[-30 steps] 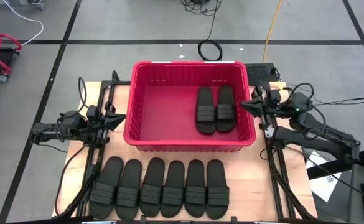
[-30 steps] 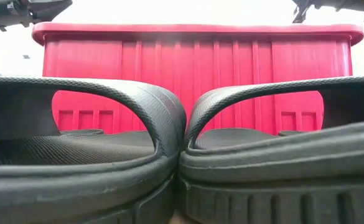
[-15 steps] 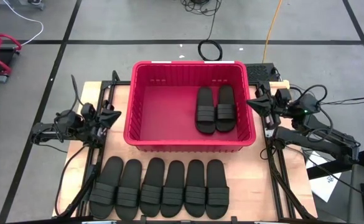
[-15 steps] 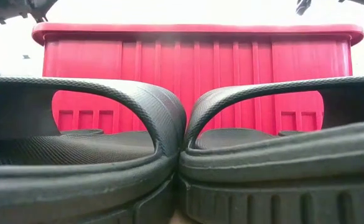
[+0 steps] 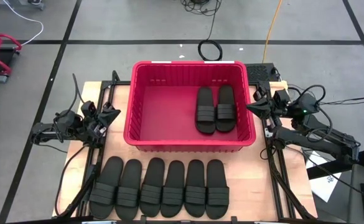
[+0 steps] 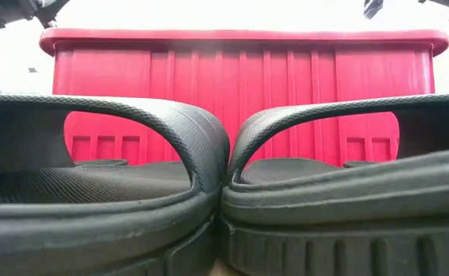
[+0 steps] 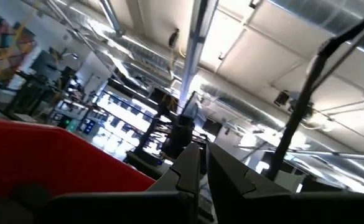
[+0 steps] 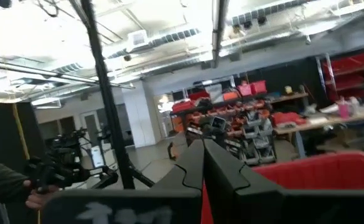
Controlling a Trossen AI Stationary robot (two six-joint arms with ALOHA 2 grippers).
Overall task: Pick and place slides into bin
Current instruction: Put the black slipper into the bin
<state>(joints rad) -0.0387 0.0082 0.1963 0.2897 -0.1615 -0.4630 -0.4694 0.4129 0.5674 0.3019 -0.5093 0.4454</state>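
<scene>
The red bin (image 5: 145, 93) stands at the table's middle. Two black slides (image 5: 216, 109) lie side by side on its floor, toward its right wall. Several more slides (image 5: 163, 186) lie in a row along the near edge; two of them fill the low view (image 6: 101, 192). My left gripper (image 5: 113, 112) is shut and empty, left of the bin's left wall, and also shows in the left wrist view (image 7: 203, 163). My right gripper (image 5: 250, 106) is shut and empty, right of the bin's right wall, and also shows in the right wrist view (image 8: 203, 158).
Dark rails (image 5: 98, 155) run along the table's left and right sides. Cables and a coil (image 5: 210, 50) lie on the floor beyond the far edge. A hand (image 8: 35, 196) shows in the room, in the right wrist view. Bare wood lies between the bin and the slide row.
My left gripper has drawn back a little from the bin toward the table's left edge. My right gripper has drawn back a little toward the right edge. Both stay shut. The slides and the bin have not moved.
</scene>
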